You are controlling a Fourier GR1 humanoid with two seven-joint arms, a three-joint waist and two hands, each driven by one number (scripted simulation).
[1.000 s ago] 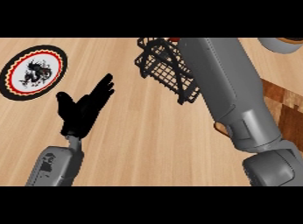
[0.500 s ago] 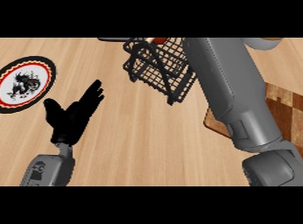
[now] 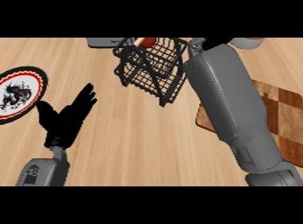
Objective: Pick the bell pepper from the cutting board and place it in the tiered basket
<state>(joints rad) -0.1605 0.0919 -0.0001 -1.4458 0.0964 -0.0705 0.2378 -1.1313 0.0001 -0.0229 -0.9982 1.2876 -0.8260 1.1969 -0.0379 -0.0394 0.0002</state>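
Bell pepper in tiered basket; left hand fingers straight, touching nothing.

Table: carries every item listed. Left hand: lower left of view, fingers straight, tips toward the far right. Plate: flat on the table, just left of those fingers, at the view's left edge. Tiered basket: standing on the table beyond and to the right of the left fingers, at the far middle. Bell pepper: in the basket's top, at its far side. Right forearm: running from lower right up to the far edge, just right of the basket; its hand and fingers cannot be made out. Cutting board: on the table, right of and partly under the forearm, well right of the left fingers.
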